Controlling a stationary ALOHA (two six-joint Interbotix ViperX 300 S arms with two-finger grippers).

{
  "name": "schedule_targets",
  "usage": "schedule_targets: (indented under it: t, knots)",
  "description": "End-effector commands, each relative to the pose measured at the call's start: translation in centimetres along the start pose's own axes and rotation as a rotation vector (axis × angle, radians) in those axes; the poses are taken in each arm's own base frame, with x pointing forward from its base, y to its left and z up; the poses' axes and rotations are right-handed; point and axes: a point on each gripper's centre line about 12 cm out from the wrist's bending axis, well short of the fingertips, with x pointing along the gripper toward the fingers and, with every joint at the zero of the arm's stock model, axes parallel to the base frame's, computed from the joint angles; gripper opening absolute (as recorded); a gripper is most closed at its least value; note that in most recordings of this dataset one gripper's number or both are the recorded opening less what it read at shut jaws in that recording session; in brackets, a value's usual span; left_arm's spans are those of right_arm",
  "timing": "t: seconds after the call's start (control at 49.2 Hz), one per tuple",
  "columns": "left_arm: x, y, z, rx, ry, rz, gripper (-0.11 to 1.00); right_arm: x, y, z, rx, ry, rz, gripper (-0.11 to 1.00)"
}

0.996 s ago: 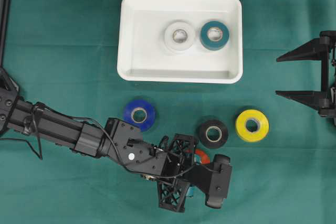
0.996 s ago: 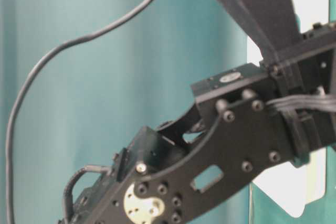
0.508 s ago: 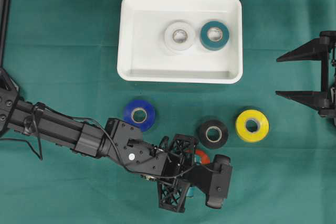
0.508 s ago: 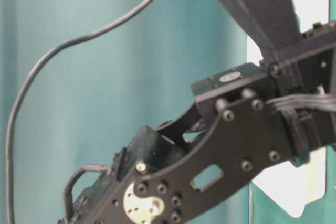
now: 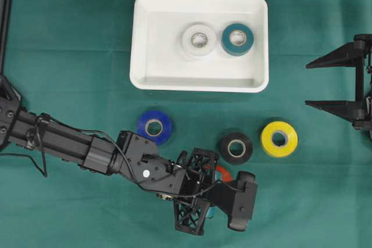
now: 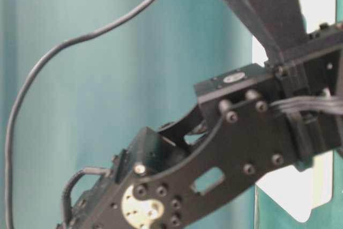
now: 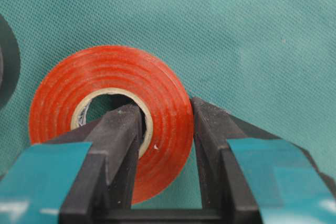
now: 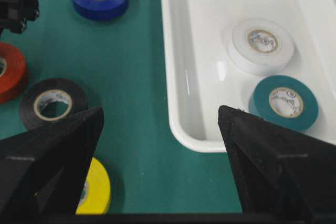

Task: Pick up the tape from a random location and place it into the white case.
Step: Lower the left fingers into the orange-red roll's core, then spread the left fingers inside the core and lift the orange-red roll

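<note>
Left gripper (image 7: 165, 129) is clamped on one wall of the flat red vinyl tape roll (image 7: 110, 116), one finger inside the core, so the off-centre roll may tilt or slip on the carry to the far-off glossy white rectangular plastic case (image 5: 145, 39); right gripper (image 8: 160, 129) idles agape.

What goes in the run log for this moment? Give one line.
left gripper: shut on red tape, one finger through its core | right gripper: open, idle | white case: holds white and teal rolls

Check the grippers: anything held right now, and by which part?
Left gripper is shut on the red tape roll, one finger in its core, the other outside, pinching the wall. Right gripper is open, holding nothing.
</note>
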Motion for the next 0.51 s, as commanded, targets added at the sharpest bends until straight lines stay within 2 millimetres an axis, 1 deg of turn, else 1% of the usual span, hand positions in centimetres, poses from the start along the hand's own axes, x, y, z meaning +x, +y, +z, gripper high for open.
schedule_targets:
  t: [0.0, 0.142, 0.244, 0.346, 0.488]
  knots:
    - [-3.7, -0.5, 2.3, 0.001, -0.093, -0.011, 0.23, 0.1, 0.0, 0.7, 0.001, -0.014, 0.001, 0.86]
    - [-5.9, -0.5, 2.8, 0.007, -0.107, -0.011, 0.23, 0.1, 0.0, 0.7, -0.001, -0.012, 0.0, 0.86]
    - [-7.9, -0.5, 3.2, 0.01, -0.115, -0.009, 0.23, 0.1, 0.1, 0.7, -0.001, -0.014, 0.001, 0.86]
    - [-10.4, -0.5, 4.1, 0.012, -0.158, -0.01, 0.23, 0.1, 0.0, 0.7, -0.001, -0.014, 0.001, 0.86]
    - [-13.7, -0.5, 4.8, 0.021, -0.199, -0.007, 0.23, 0.1, 0.0, 0.7, -0.001, -0.012, 0.0, 0.86]
